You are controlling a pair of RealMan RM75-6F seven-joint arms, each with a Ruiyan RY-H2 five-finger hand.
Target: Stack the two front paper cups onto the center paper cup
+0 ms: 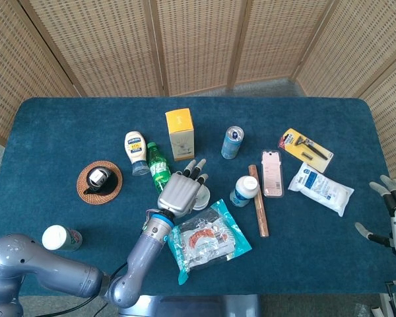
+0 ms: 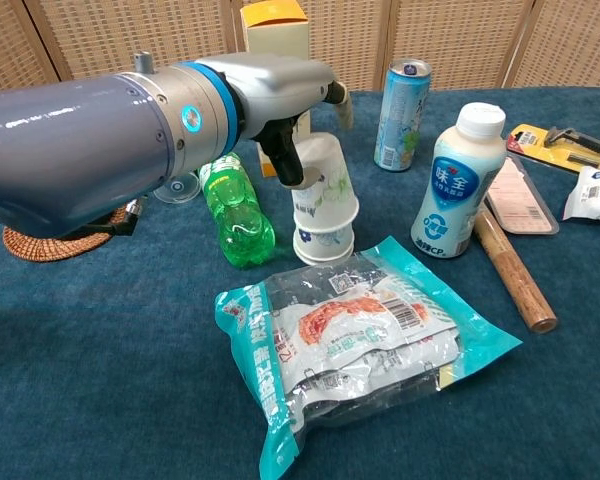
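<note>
Near the middle of the blue table (image 1: 66,132), the left hand (image 1: 178,192) is reaching over the paper cups, and in the chest view the left hand (image 2: 298,100) is showing its thumb lying against the side of the upper paper cup (image 2: 321,186) while the other fingers (image 2: 338,98) are extending past its top; whether that is a true grip or only contact, I cannot tell. That upper cup is sitting inverted and slightly tilted on the lower paper cup (image 2: 324,243), which is also standing upside down on the cloth, and the two are nesting closely, with only the flower-printed band of the lower one showing. A green soda bottle (image 2: 232,208) is lying on its side just left of the stack, a snack packet (image 2: 350,340) is lying just in front of it, and a white drink bottle (image 2: 454,182) is standing to its right beside a wooden stick (image 2: 511,268). Behind the stack a blue can (image 2: 401,100) and a yellow box (image 2: 275,25) are standing. At the far right edge of the head view, the right hand (image 1: 393,218) is hanging off the table with its fingers spread and holding nothing.
</note>
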